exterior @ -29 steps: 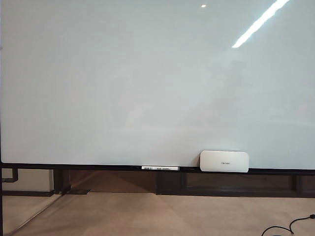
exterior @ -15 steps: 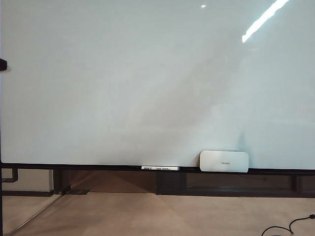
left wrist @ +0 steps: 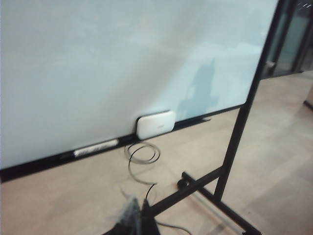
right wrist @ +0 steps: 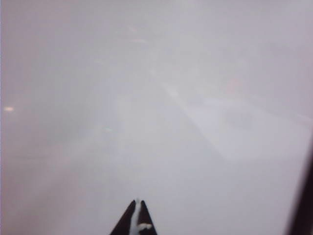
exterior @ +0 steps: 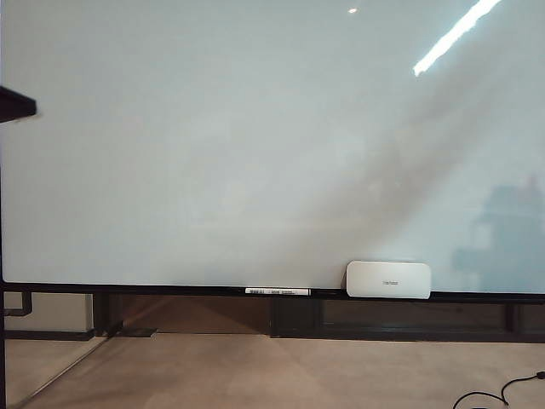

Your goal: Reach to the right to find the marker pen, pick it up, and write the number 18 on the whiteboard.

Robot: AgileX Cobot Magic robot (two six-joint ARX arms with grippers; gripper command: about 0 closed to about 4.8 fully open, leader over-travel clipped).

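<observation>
The whiteboard (exterior: 255, 153) fills most of the exterior view, glossy white with a thin black frame and ledge. Its face is blank; no number 18 is in view. The marker pen is out of view in every frame. A dark part of the left arm (exterior: 15, 104) pokes in at the board's left edge. My left gripper (left wrist: 139, 205) is blurred, its fingers together and empty, above the floor in front of the whiteboard (left wrist: 98, 63). My right gripper (right wrist: 137, 204) is shut, pointing at the bare whiteboard (right wrist: 146, 98) from close by.
A white rounded eraser (exterior: 387, 279) (left wrist: 155, 124) and a white barcode label are on the ledge. A coiled cable (left wrist: 142, 154) lies on the floor. The board's black stand leg (left wrist: 234, 142) and foot bar run across the floor.
A dark part of the left arm has come in at the exterior view's left edge. A shadowy reflection of an arm has appeared on the board's lower right.
</observation>
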